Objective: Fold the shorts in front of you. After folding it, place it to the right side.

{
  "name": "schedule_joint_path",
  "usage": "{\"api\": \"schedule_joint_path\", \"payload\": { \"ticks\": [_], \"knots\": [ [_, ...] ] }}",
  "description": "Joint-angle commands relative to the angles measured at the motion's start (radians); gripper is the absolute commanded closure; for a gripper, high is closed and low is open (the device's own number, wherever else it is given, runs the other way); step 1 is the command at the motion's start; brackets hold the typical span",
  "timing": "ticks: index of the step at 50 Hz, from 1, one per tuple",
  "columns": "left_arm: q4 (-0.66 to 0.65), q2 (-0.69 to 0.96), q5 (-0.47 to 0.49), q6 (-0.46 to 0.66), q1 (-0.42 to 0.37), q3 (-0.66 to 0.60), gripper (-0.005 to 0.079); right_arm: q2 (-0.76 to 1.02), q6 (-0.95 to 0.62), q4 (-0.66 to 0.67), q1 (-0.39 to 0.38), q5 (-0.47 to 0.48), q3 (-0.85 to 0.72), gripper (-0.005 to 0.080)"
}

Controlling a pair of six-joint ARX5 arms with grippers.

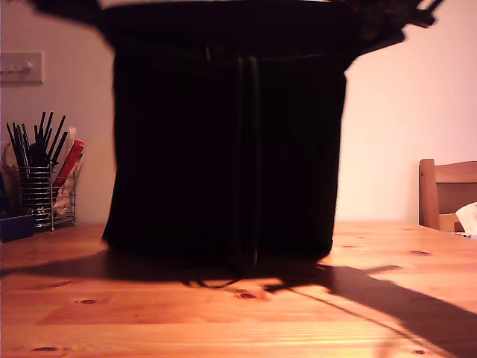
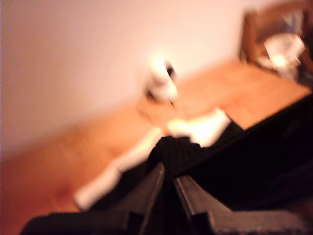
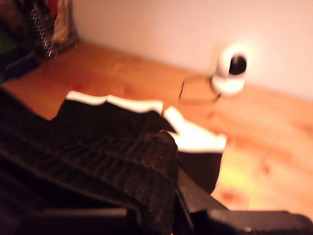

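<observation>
- You have the shorts (image 1: pixel 223 149) hanging in the air: in the exterior view they fill the middle of the frame as a broad dark curtain, waistband at the top edge and hem just brushing or just above the wooden table (image 1: pixel 238 313) — the shadow makes it hard to tell which.
- My first gripper (image 2: pixel 167 172) is clenched on the shorts; in the first wrist view its two fingers (image 2: pixel 149 188) converge on a bunched ridge of ribbed waistband, with almost no gap between them.
- My second gripper (image 3: pixel 173 196) looks to be pinching the waistband as well: the gathered black band lies over it in the lower middle of the second wrist view, but one finger is buried under cloth, so you cannot confirm the closure fully.
- The likely reason for this hold: gripping the waistband at two spread points lets the fabric drop flat and shake out its wrinkles before you lay it down for a fold.
- The drawstring (image 1: pixel 250 149) dangles down the centre of the exterior view, its ends trailing on the table — watch that it does not get trapped in the fold.
- A white camera (image 3: pixel 230 68) stands in the upper right of the second wrist view, well apart from the cloth.
- A wire utensil holder (image 1: pixel 45 186) sits at the exterior view's left and a chair (image 1: pixel 447 194) at its right; both are clear of the hanging fabric.
</observation>
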Motion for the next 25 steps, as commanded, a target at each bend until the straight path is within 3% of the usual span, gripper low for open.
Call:
{"api": "schedule_joint_path", "payload": {
  "ticks": [1,25],
  "knots": [
    [0.022,-0.026,-0.045,-0.019,0.01,-0.085,0.0765,-0.007,0.018,-0.01,-0.01,0.009,-0.054,0.0765],
    [0.025,-0.11,-0.116,-0.134,-0.058,-0.433,0.0765,-0.038,0.104,0.036,0.084,0.031,-0.382,0.0765]
  ]
}}
